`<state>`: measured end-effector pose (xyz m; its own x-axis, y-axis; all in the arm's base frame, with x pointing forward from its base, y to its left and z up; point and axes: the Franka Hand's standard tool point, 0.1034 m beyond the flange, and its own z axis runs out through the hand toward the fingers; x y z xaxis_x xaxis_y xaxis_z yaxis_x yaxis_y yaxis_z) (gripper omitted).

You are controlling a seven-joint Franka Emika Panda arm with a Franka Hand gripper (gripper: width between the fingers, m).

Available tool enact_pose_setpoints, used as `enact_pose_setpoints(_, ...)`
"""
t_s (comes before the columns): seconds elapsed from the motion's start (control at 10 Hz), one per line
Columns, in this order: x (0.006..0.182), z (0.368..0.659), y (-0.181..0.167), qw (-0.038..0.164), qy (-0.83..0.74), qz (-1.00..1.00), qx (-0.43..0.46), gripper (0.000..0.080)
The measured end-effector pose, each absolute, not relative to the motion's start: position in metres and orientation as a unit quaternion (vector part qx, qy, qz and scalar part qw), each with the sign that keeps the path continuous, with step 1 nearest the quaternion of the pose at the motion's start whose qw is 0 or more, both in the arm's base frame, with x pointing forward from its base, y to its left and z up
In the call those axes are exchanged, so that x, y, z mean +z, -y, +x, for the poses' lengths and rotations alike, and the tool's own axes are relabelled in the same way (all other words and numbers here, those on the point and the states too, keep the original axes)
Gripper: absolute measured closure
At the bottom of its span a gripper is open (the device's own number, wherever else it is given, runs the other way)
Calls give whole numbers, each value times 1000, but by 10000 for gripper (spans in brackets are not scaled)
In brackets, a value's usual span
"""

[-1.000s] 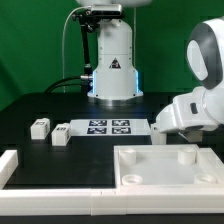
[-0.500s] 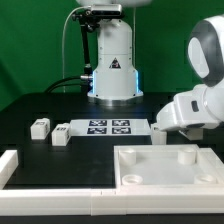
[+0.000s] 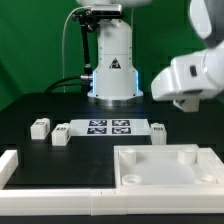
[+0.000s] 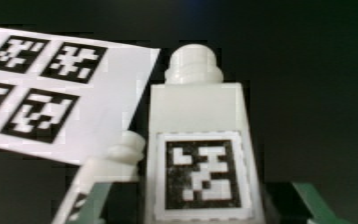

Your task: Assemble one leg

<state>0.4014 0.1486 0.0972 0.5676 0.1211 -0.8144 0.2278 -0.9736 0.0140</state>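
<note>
Wrist view: the leg (image 4: pixel 197 140) sits between the tool's (image 4: pixel 202 175) fingers (image 4: pixel 115 165), with its tag facing the camera.
Tool: clenched on the leg.
Change: the arm (image 3: pixel 188 78) has gone up from low by the tray (image 3: pixel 170 168).
Behind the leg: the marker board (image 4: pixel 51 80).
Other blocks: two small blocks (image 3: pixel 40 127) on the exterior view's left, and one just right of the marker board.

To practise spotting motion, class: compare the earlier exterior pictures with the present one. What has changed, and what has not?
The arm rose and shifted toward the exterior view's left, lifting the hand, which keeps its grip on the leg. Nothing was let go. The marker board, the three loose legs and the tray piece stayed put.
</note>
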Motion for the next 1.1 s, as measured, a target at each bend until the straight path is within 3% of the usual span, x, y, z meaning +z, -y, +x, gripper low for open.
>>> enact_pose_setpoints(0.1, 113, 405, -147, 57, -109, 882, -456, 509)
enact_pose_setpoints(0.3, 104, 418, -153, 43, -109, 924, -364, 509)
enact_pose_setpoints(0.8, 109, 426, -154, 19, -118, 981, -150, 509)
enact_pose_setpoints(1.1, 134, 462, -128, 0, -106, 994, -17, 508)
